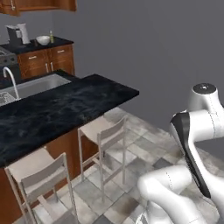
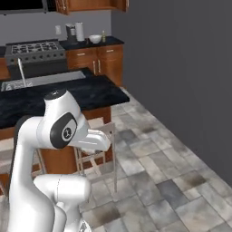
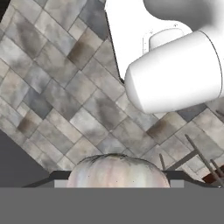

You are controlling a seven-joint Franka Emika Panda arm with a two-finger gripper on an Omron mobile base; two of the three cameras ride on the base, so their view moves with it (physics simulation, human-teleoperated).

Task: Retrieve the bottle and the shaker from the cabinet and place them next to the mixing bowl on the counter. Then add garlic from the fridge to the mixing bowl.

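Observation:
In the hand view, a pale garlic [image 3: 116, 167] bulb sits between my two dark fingertips, so my gripper [image 3: 116, 178] is shut on it and points down at the tiled floor. The white mixing bowl [image 1: 42, 40] [image 2: 95, 39] stands far off on the back counter. A small bottle [image 1: 51, 36] [image 2: 103, 36] stands just right of the bowl. I cannot make out the shaker at this distance. The arm is folded close to the base in both base views.
A black island counter [image 1: 65, 105] [image 2: 90, 93] with a sink [image 1: 35, 85] lies between me and the back counter. Two stools [image 1: 103, 135] [image 1: 39, 175] stand along its near side. A stove [image 2: 34, 47] is at the back, and a grey wall [image 2: 181, 68] runs along the right.

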